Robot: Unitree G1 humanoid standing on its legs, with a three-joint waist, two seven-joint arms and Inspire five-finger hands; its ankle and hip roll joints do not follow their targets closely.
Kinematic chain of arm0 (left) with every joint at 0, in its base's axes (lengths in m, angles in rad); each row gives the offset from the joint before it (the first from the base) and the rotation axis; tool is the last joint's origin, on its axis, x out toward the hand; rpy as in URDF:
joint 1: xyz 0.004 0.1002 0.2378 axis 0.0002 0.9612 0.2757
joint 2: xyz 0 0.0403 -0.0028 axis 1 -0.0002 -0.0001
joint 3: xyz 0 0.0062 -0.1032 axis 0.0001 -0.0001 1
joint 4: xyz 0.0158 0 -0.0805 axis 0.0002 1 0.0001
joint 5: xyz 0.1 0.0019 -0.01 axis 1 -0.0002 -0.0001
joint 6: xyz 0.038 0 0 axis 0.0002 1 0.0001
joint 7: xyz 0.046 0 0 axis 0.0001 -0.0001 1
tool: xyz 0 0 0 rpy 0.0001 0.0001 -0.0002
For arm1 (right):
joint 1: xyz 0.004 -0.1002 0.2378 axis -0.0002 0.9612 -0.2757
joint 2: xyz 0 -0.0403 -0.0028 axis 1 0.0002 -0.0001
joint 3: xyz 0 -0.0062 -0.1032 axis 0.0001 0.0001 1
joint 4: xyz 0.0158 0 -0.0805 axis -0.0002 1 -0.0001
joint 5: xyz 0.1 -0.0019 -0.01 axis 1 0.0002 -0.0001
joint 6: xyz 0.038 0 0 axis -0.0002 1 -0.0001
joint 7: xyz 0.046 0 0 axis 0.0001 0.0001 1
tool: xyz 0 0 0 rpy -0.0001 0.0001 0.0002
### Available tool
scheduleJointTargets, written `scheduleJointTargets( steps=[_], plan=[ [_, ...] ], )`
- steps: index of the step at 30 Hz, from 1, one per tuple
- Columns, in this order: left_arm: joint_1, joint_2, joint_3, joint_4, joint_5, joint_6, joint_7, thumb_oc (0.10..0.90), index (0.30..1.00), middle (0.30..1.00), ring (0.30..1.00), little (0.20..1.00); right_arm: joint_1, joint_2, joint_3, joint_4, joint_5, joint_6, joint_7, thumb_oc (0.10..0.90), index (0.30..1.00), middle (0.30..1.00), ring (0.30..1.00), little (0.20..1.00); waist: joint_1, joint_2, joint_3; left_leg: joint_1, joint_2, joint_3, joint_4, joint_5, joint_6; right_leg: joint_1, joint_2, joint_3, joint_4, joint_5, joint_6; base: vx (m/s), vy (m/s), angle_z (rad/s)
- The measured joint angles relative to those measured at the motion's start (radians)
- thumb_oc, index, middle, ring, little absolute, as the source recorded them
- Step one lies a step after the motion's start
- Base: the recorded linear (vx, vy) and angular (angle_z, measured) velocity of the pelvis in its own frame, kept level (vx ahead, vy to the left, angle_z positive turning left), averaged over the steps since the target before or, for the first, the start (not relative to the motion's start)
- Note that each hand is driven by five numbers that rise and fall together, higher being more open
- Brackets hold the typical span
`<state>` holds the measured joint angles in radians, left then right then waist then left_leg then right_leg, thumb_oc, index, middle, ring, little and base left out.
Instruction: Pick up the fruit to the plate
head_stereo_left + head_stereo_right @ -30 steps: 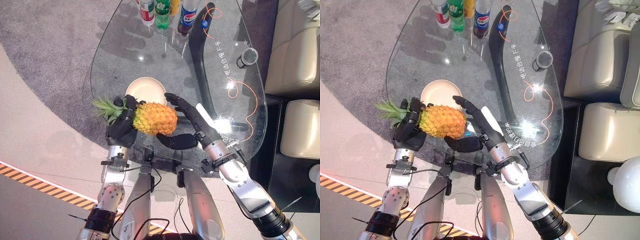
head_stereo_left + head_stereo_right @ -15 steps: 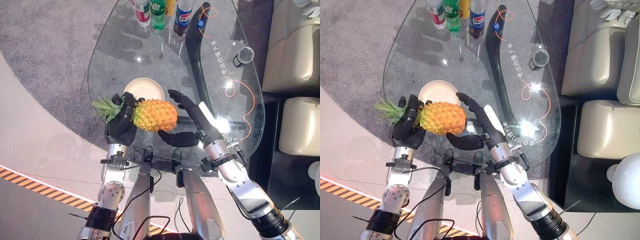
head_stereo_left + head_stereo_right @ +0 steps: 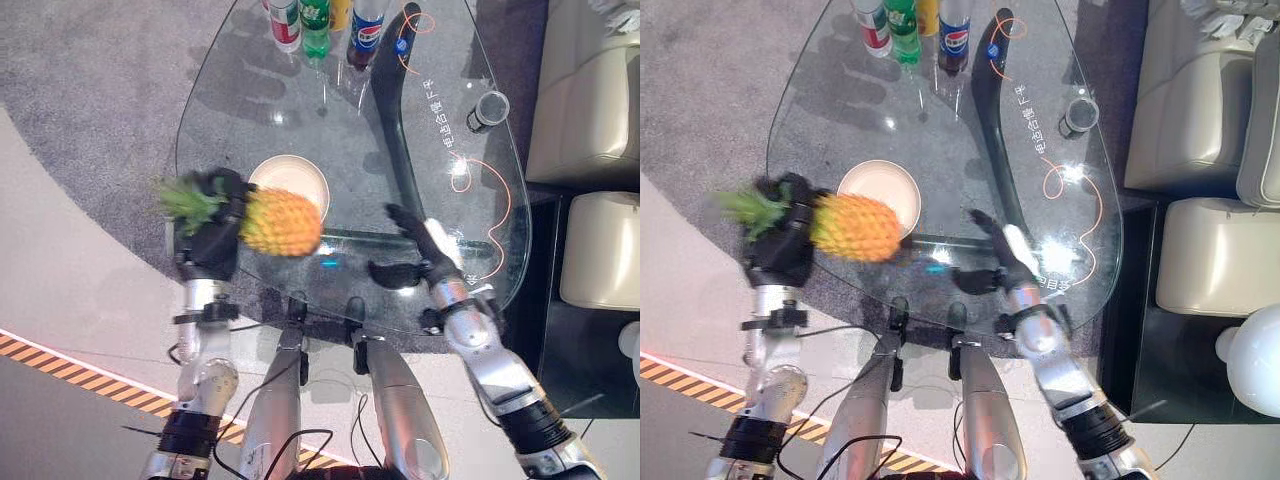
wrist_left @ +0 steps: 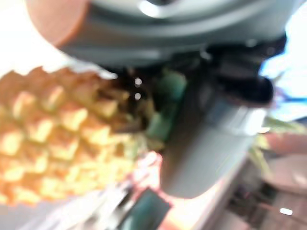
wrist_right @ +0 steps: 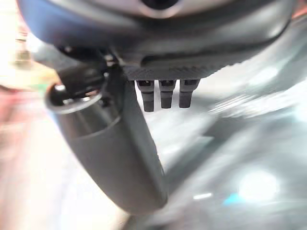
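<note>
Pineapple (image 3: 280, 221) is lying sideways above the table's near edge, overlapping the plate (image 3: 300, 176) rim; left hand (image 3: 208, 240) is clutching its crown end, right hand (image 3: 415, 255) is hovering spread, well apart.

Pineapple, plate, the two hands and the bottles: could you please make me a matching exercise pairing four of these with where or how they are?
Things:
1. pineapple
2. plate
3. right hand
4. bottles

States:
A. standing at the glass table's far edge
B. open, holding nothing
C. bare, lying on the glass
D. held by the left hand near its leafy crown

Pairs: 1-D, 2-C, 3-B, 4-A
</note>
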<state>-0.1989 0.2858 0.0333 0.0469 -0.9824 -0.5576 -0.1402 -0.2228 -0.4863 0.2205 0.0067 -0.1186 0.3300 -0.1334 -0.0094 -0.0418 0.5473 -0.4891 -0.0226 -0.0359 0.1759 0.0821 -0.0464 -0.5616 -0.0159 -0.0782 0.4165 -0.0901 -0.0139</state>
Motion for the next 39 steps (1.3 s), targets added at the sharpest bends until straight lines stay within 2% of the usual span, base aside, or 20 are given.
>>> scheduleJointTargets(
  steps=[4,9,22,32,39],
  plan=[
    [-0.001,0.018,0.062,-0.001,0.0,-0.055,0.02,0.1,0.3,0.3,0.3,0.2,0.054,-0.029,-0.013,0.026,0.0,0.016,0.021,0.8,0.9,0.9,0.9,0.9,0.001,0.002,0.0,-0.001,0.001,0.002,-0.002,0.0,0.0,-0.002,0.001,0.001,0.0,0.001,0.0,-0.01,0.024,-0.03],
    [-0.018,0.018,0.004,-0.001,0.033,-0.059,0.034,0.1,0.3,0.3,0.3,0.2,0.025,-0.022,0.056,0.022,0.001,0.006,0.055,0.8,0.9,0.9,0.9,0.9,0.005,0.005,0.0,-0.001,0.001,0.002,-0.002,0.001,-0.001,-0.003,0.001,0.001,-0.001,0.001,0.0,0.0,0.0,0.0],
    [-0.062,0.021,-0.018,-0.001,0.268,-0.069,0.219,0.1,0.3,0.3,0.3,0.2,-0.027,-0.018,0.078,0.015,0.003,0.013,0.104,0.8,0.9,0.9,0.9,0.9,0.005,0.005,0.0,-0.028,0.002,0.001,-0.002,0.003,-0.004,-0.033,0.003,0.002,0.007,0.001,0.0,0.0,0.0,0.0],
    [-0.154,0.062,-0.025,0.041,0.486,-0.072,0.399,0.1,0.3,0.3,0.3,0.2,-0.086,-0.026,0.136,0.017,0.083,0.015,0.199,0.8,0.9,0.9,0.9,0.9,0.002,0.005,0.0,-0.061,0.001,0.004,0.005,0.005,-0.006,-0.072,0.003,0.007,0.023,0.001,-0.002,0.0,0.045,-0.01],
    [-0.207,0.087,-0.051,0.124,0.531,-0.089,0.502,0.1,0.3,0.3,0.3,0.2,-0.126,-0.036,0.168,0.025,0.142,0.027,0.253,0.8,0.9,0.9,0.9,0.9,-0.014,0.005,0.0,-0.109,-0.001,0.007,0.022,0.006,-0.008,-0.122,0.001,0.01,0.041,0.001,-0.002,0.0,0.046,-0.01]
  ],
)
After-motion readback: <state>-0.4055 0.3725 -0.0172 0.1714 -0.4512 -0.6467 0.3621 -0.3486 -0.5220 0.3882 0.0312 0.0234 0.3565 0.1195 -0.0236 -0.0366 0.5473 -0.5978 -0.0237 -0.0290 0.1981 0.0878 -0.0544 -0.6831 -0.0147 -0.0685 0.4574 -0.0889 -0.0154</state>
